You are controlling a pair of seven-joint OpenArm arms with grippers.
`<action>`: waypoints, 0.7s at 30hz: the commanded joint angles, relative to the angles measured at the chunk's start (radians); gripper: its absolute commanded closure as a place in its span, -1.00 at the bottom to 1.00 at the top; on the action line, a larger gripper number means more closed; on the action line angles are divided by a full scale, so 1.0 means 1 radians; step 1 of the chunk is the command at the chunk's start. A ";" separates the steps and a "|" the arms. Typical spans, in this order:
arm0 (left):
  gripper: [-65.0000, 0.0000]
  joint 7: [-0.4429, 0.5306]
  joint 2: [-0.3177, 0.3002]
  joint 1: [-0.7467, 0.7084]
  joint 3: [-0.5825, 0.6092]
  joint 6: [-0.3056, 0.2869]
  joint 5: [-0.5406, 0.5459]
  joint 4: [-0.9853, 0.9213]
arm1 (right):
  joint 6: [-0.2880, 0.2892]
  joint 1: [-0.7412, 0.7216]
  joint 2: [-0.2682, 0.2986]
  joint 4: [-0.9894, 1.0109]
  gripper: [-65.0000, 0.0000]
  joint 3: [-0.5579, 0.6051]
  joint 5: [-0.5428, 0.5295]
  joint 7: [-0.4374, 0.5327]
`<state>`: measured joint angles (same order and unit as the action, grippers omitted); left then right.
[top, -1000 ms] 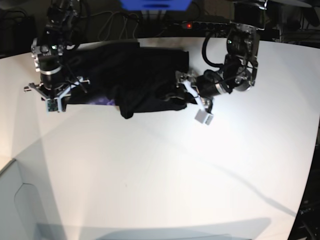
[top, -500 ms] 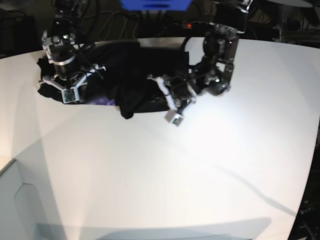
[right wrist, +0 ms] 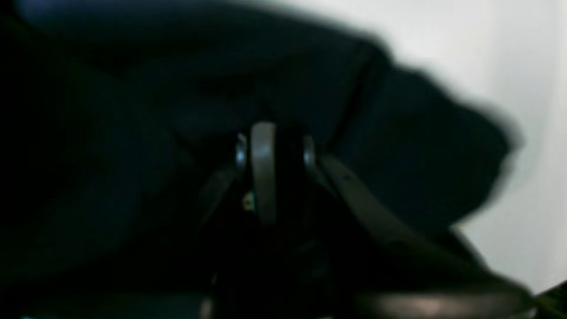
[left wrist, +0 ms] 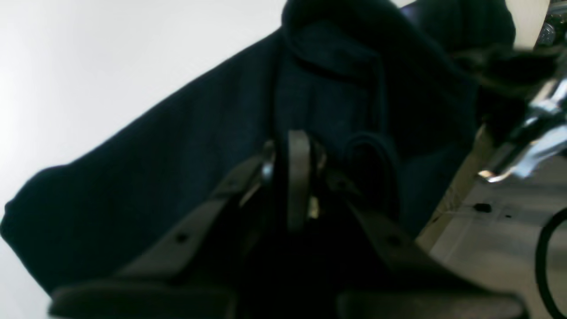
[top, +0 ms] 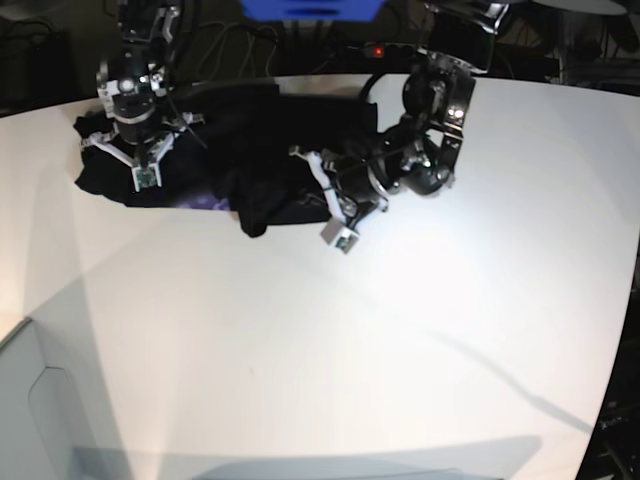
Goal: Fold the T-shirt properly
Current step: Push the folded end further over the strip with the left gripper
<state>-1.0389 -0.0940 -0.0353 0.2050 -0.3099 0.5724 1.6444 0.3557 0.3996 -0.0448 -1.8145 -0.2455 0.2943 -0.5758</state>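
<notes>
The black T-shirt (top: 265,125) lies bunched along the far side of the white table (top: 330,340), with a purple patch (top: 205,203) showing at its near edge. At the shirt's near right corner, my left gripper (top: 318,198) has its jaws pressed together on a fold. The left wrist view shows this gripper (left wrist: 299,146) shut, with dark cloth (left wrist: 177,155) spread around it. My right gripper (top: 141,170) stands over the shirt's left end. It is blurred in the right wrist view, where the gripper (right wrist: 266,137) is part open with black cloth (right wrist: 398,155) bunched around it.
A power strip with a red light (top: 375,50), cables and a blue object (top: 310,8) sit behind the table's far edge. A pale panel (top: 40,400) stands at the lower left. The left wrist view shows floor (left wrist: 491,239) past the table edge.
My left arm swung left onto the shirt's near right corner and its jaws closed. My right gripper moved back and to the right.
</notes>
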 commanded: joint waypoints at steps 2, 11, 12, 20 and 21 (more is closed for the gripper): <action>0.89 0.016 0.010 0.015 0.007 -0.002 0.018 0.017 | -0.014 -0.003 0.007 -0.008 0.79 0.002 -0.004 0.007; 0.89 0.010 0.046 0.081 0.153 -0.004 0.025 -0.028 | -0.014 -0.006 0.004 -0.006 0.79 0.004 -0.004 0.007; 0.89 0.015 0.049 0.093 0.172 -0.004 0.025 -0.051 | -0.014 -0.006 0.004 -0.006 0.79 0.004 -0.004 0.007; 0.89 0.007 0.142 0.134 0.233 -0.015 0.027 -0.175 | -0.010 -0.004 0.004 -0.011 0.79 0.004 -0.004 0.007; 0.89 0.007 0.144 0.139 0.233 -0.015 0.027 -0.171 | -0.010 -0.004 0.004 -0.011 0.79 0.004 -0.004 0.007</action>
<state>-1.0435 0.0422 0.0841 0.4404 -0.3176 0.5800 1.4525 0.3534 0.3946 -0.0418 -1.8084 -0.2417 0.2916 -0.5762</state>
